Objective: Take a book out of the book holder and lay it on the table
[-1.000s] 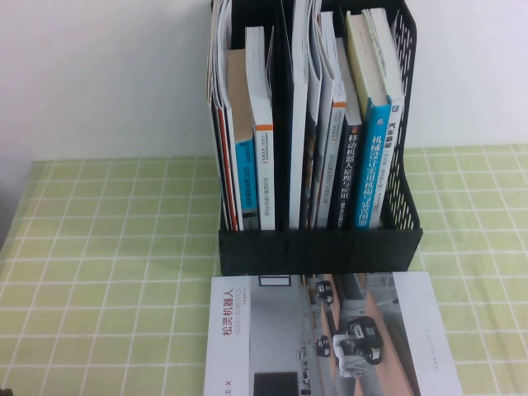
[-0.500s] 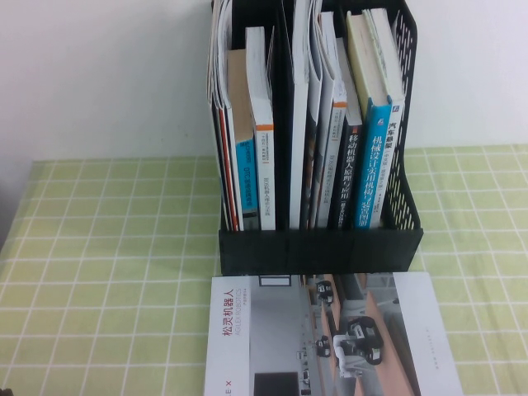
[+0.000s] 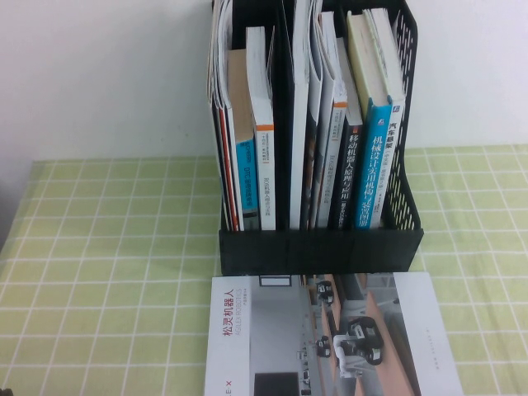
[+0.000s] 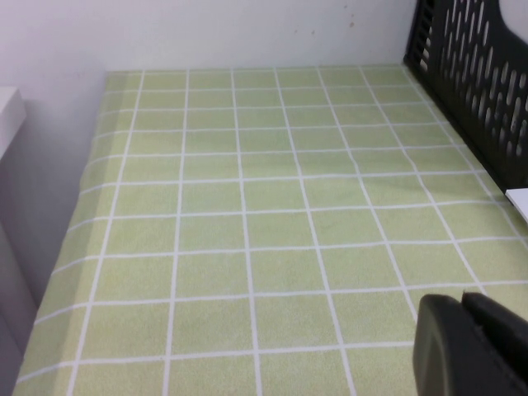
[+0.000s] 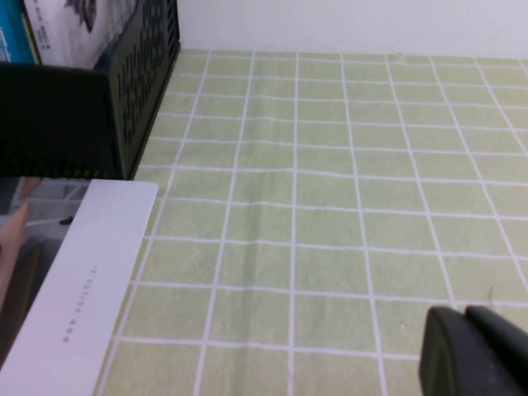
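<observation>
The black book holder point(image 3: 320, 247) stands upright at the middle of the table, packed with several upright books point(image 3: 375, 157). A white-and-grey book point(image 3: 330, 338) lies flat on the table right in front of it. Neither gripper shows in the high view. In the left wrist view my left gripper point(image 4: 462, 301) hovers well above bare tablecloth, shut and empty, with the holder's point(image 4: 474, 74) slotted side wall off to one side. My right gripper point(image 5: 464, 313) is likewise shut on nothing above the cloth, with the flat book point(image 5: 74, 280) and the holder point(image 5: 99, 107) some way from it.
A green checked tablecloth point(image 3: 107, 247) covers the table, with bare cloth on both sides of the holder. A white wall point(image 3: 99, 74) runs along the back. The table's left edge point(image 4: 82, 214) drops off beside a white surface.
</observation>
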Motion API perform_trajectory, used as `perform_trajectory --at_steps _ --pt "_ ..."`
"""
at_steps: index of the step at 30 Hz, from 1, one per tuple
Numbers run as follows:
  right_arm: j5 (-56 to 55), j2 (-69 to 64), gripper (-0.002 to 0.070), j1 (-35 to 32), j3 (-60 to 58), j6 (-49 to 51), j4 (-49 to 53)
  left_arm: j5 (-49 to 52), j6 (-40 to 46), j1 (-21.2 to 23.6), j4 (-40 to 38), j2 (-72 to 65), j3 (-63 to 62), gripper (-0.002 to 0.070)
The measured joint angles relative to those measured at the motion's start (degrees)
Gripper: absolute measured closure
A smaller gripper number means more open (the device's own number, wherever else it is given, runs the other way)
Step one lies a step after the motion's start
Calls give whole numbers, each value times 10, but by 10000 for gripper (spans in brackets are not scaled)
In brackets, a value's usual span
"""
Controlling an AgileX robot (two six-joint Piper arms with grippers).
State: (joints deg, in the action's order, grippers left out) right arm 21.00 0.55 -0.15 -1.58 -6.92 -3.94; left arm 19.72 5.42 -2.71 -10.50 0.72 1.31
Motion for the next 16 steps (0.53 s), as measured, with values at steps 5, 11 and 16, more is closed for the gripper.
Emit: perform_trajectory --at_steps 5,11,16 --pt "0 0 678 0 0 0 -1 0 0 0 0 0 0 677" --pt "0 0 678 0 0 -1 -2 0 0 0 0 0 0 677" --pt "0 0 678 -4 0 -1 -3 0 0 0 0 0 0 677"
